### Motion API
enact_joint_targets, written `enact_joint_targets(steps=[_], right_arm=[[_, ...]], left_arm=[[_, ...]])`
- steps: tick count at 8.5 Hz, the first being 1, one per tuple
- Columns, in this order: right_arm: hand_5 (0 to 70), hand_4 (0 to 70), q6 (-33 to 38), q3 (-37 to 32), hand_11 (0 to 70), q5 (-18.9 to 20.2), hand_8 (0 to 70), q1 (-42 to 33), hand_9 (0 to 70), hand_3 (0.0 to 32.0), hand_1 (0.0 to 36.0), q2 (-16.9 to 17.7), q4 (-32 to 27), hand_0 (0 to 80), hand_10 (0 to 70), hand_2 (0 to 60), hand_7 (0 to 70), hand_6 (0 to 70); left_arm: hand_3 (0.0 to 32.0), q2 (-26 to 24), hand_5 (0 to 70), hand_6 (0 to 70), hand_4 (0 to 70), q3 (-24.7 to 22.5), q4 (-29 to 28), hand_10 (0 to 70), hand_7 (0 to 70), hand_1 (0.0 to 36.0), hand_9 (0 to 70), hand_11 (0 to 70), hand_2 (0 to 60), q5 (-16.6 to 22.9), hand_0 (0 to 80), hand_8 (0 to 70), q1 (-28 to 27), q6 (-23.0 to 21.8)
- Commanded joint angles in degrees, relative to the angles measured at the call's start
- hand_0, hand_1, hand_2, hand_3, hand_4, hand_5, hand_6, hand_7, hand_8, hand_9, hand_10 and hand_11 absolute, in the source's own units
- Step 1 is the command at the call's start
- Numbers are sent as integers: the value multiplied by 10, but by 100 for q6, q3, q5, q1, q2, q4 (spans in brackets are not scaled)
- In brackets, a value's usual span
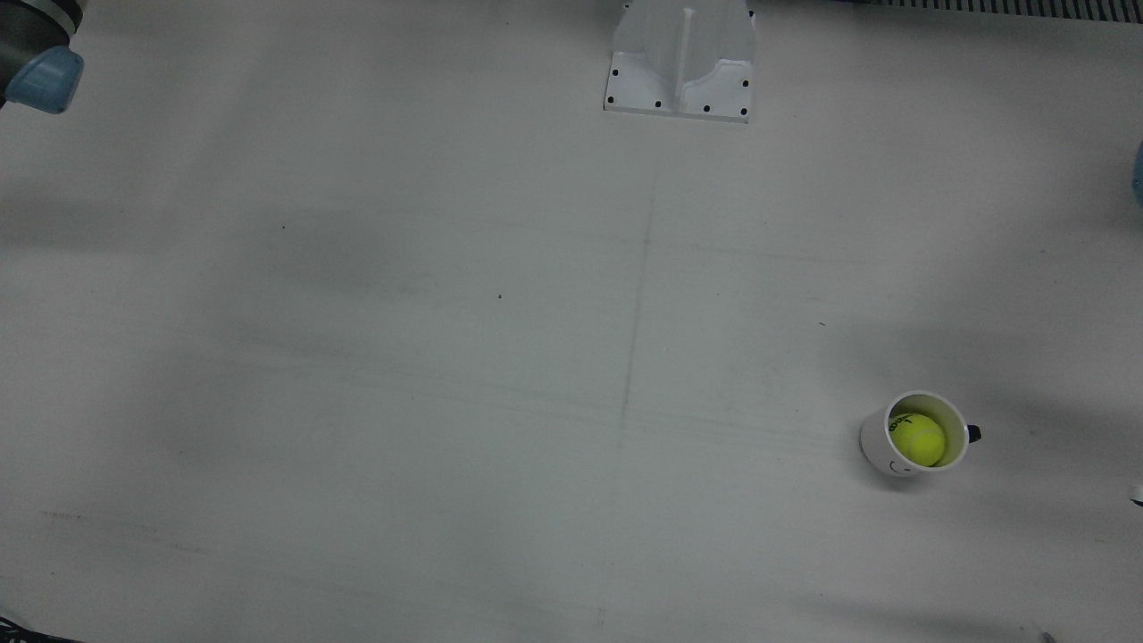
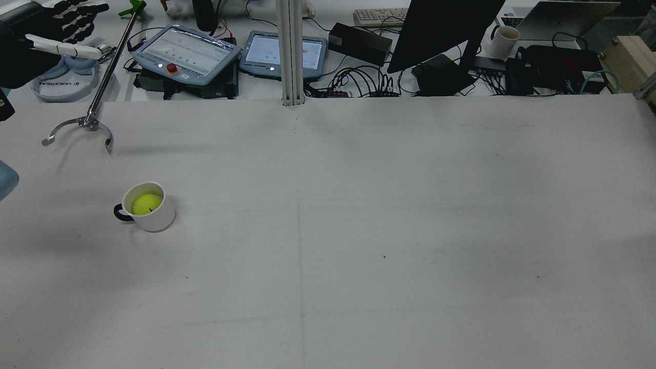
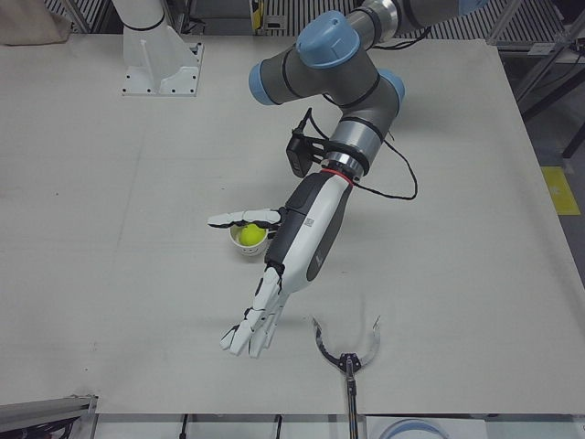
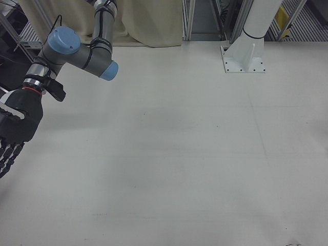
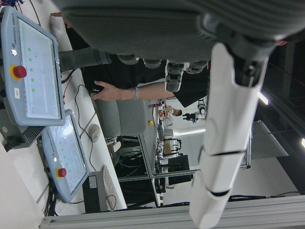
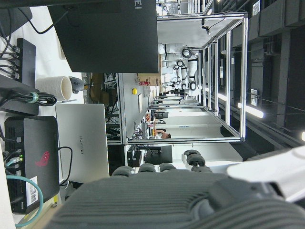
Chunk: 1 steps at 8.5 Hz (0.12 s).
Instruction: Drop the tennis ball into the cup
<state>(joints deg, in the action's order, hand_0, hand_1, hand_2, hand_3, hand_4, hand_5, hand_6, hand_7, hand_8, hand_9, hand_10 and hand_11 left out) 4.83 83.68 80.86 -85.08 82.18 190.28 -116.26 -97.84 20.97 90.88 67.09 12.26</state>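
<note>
White laminate covers the whole surface, and nearly all of it lies bare. The left arm reaches out over its half, carrying the left robot hand raised above the surface with fingers stretched apart and nothing in them; I judge it opened to release the ball and now hangs clear of the cup. The right robot hand waits at the far edge of its own half, dark fingers spread and empty, well away from the work, likely parked so it does not get in the way.

On the left arm's side stands the cup, upright, white with a dark handle, and the tennis ball sits inside it below the rim, so the task looks done. A metal grabber tool lies near the surface's far edge, apart from the cup.

From the left-front camera, the left hand covers part of the cup. The straight-down camera misses both hands. Each hand camera shows mostly its own palm and the room beyond.
</note>
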Motion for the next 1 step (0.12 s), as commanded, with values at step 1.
enact_joint_targets(steps=[1], right_arm=[[0, 0, 0, -1, 0, 0, 0, 0, 0, 0, 0, 0, 0, 0, 0, 0, 0, 0]], left_arm=[[0, -55, 62, 26, 14, -42, -22, 0, 198, 335, 25, 0, 64, 0, 666, 0, -56, -4]])
